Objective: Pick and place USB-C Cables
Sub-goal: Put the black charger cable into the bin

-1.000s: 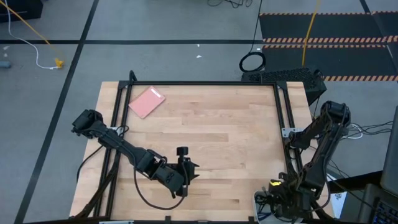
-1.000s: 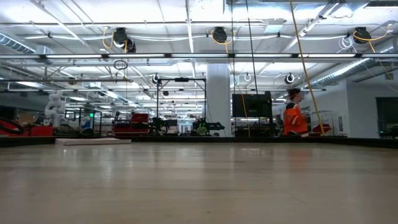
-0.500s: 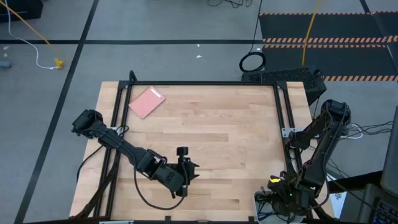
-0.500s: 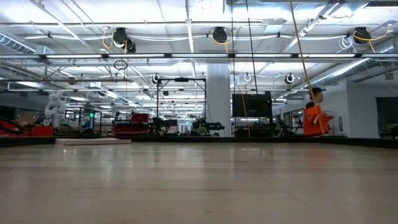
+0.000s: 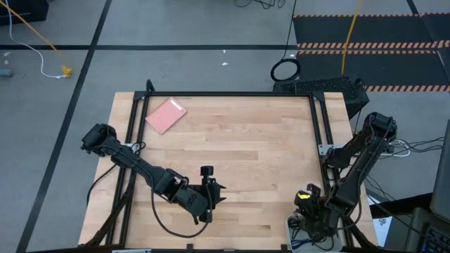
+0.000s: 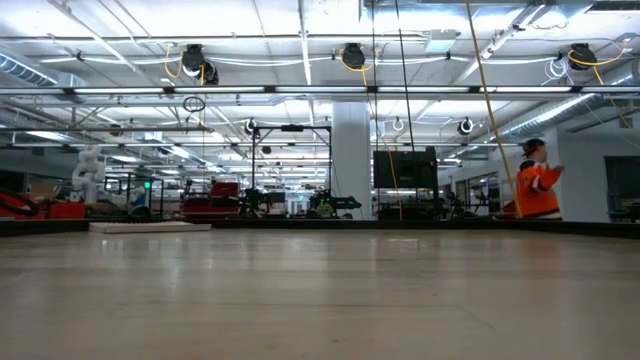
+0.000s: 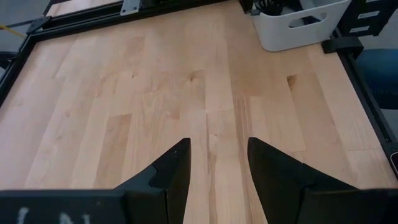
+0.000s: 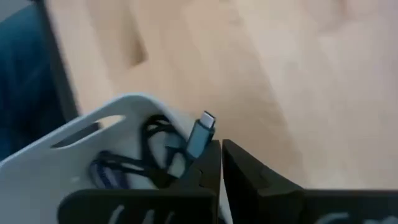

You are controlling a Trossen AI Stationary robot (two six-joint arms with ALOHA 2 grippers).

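Observation:
My right gripper [image 8: 219,144] hangs over the white bin [image 8: 93,124] at the table's near right corner [image 5: 309,211], fingers shut. A USB-C cable's blue-grey plug [image 8: 201,132] sticks up beside one fingertip, above the bin's rim. More cables lie in the bin: black loops [image 8: 155,140] and a purple-blue one [image 8: 104,174]. My left gripper [image 7: 217,158] waits open over bare wood near the table's front middle [image 5: 209,191], nothing between its fingers. My right gripper seems to have a USB-C cable just behind its plug end [image 8: 194,149], coming from above and slanting down into the bin. The finger [image 8: 208,165] hides the place of contact. The plug points up past the fingertips; the cable's remainder trails down into the bin.
A pink pad [image 5: 166,114] lies flat at the table's far left. A black frame rail [image 5: 320,133] runs along the table's right side beside the bin [image 5: 294,226]. Bare wood [image 5: 246,140] spreads across the middle. Beyond the table a person in orange [image 6: 538,190] walks.
My right gripper has drifted a little toward the table's far edge and its middle, staying over the bin, and has tipped slightly. In the room behind, the person in orange has walked toward the right.

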